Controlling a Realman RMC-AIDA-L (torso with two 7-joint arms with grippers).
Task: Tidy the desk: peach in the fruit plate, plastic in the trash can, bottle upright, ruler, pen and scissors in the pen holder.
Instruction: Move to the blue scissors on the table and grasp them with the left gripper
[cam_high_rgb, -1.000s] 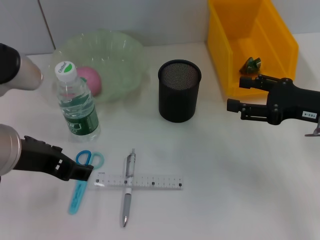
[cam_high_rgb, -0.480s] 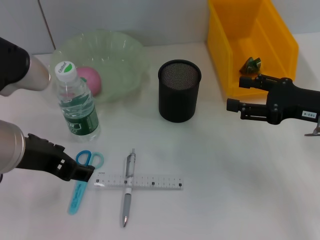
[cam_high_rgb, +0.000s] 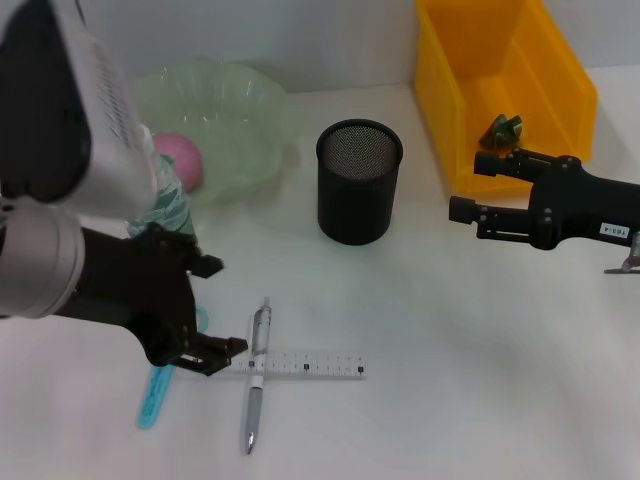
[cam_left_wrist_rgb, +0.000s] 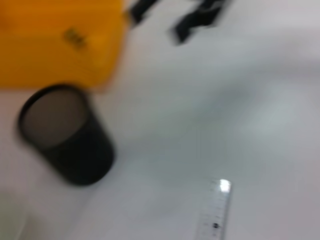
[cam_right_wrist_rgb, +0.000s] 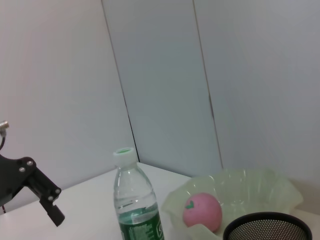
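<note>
My left gripper (cam_high_rgb: 215, 308) hung open over the scissors (cam_high_rgb: 160, 385) near the table's (cam_high_rgb: 450, 340) front-left corner. My right gripper (cam_high_rgb: 468, 187) waited open beside the yellow bin (cam_high_rgb: 560, 90).

We see our left arm swung in over the desk since a second ago; it now covers most of the bottle (cam_high_rgb: 170, 205). Our left gripper (cam_high_rgb: 215, 308), jaws spread, has shifted from beside the scissors (cam_high_rgb: 160, 385) handles toward the ruler (cam_high_rgb: 300, 364) and pen (cam_high_rgb: 256, 372). The scissors handles are now hidden beneath it.
</note>
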